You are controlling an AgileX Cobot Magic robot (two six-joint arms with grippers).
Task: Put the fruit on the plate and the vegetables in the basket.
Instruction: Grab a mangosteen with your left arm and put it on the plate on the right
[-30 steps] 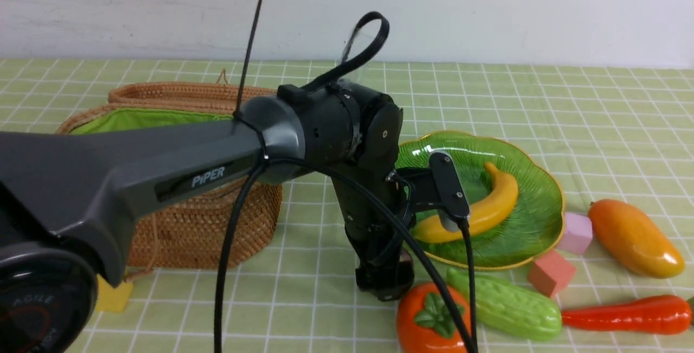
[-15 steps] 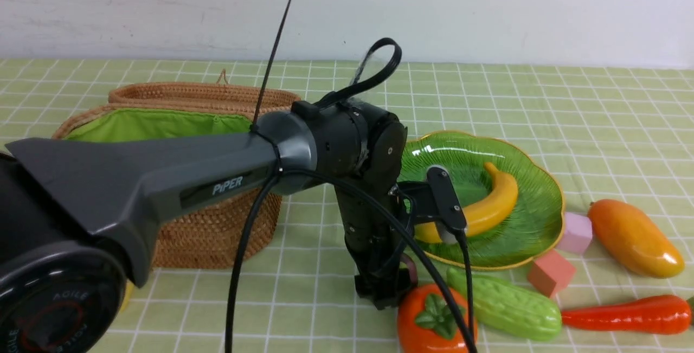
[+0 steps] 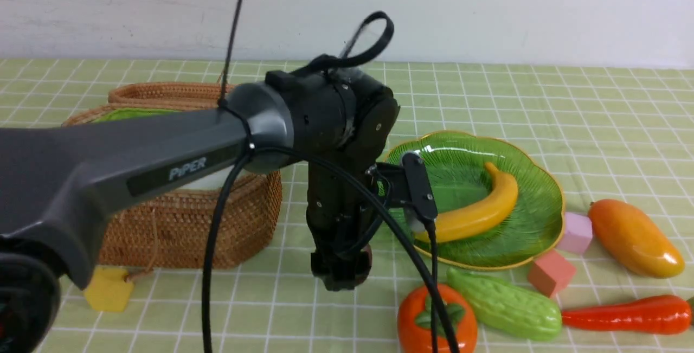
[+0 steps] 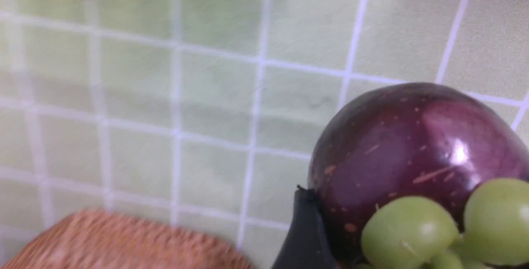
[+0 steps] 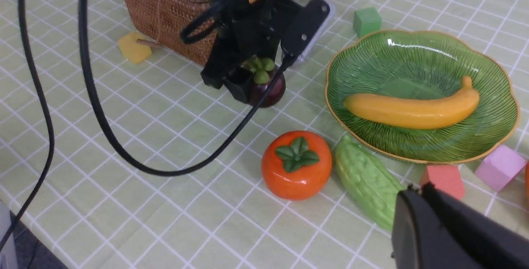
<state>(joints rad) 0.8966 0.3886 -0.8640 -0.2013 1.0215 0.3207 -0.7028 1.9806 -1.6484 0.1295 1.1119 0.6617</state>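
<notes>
Far left: basket, its yellow tag on the worktop in front; we can see its green lining.

Change: the left hand has shifted left and a bit up from where it stood by the persimmon a second ago. The mangosteen has gone with it. The fingers are clamped on the fruit, green cap up between them, so we read the grasp as made. The fruit is just clear of the worktop. The shift runs away from the plate; we judge it a lift-out before a swing right.

The persimmon and gourd lie just beside each other in front of the plate, same spots as before. The banana is on the plate, done. Further right, the mango and carrot lie unsorted on the worktop.

The right hand is closed, with nothing in it that we see, parked high above the worktop.
</notes>
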